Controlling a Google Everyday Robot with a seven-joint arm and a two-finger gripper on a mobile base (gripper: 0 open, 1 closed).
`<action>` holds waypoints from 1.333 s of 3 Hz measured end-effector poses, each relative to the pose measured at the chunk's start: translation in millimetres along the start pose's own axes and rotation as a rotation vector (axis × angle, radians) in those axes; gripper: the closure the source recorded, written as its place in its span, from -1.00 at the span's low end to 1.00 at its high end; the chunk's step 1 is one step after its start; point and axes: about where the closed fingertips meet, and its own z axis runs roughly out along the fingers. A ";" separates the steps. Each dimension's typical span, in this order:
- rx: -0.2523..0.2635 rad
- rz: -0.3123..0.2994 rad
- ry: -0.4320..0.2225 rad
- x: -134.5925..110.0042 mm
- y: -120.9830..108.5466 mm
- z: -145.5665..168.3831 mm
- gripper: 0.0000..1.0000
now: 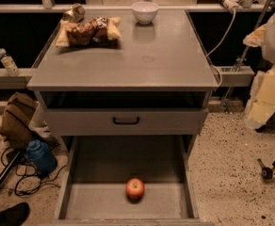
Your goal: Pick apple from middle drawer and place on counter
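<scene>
Apple (135, 188) right there on the floor of the middle drawer (104, 164), and the drawer is pulled wide open! It rests near the drawer's front edge, about midway between the side walls, touching neither. Above that drawer lies the grey surface (142, 60), with a white bowl (144, 12) and a snack bag (88, 31) at its far end. My claw (262, 102) hangs up and to the right of the drawer, well apart from it. How far it is spread, or whether it grips anything, I cannot tell.
</scene>
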 end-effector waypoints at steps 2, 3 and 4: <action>0.017 0.002 -0.011 3.0 1.8 12.2 -1.00; 0.031 0.024 -0.012 13.2 10.6 56.4 -1.00; 0.021 0.041 -0.081 19.4 14.6 134.4 -1.00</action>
